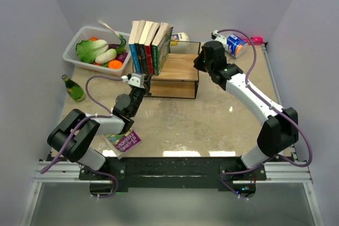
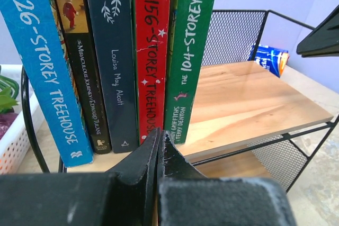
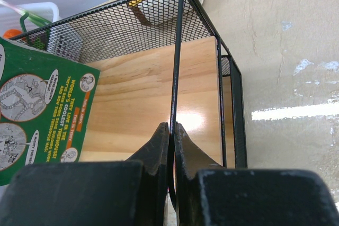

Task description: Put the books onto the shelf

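With left jaws closed empty and right jaws clamping the shelf, stand the purple book beside the upright books.

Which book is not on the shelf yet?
The purple book, lying flat on the table near the front-left. The other five books stand upright on the shelf.

We read: blue spine "26-STOREY TREEHOUSE", black spine "Edward Tulane", grey spine "Louisa May Alcott", red spine "156-STOREY TREEHOUSE", green spine "104-STOREY".
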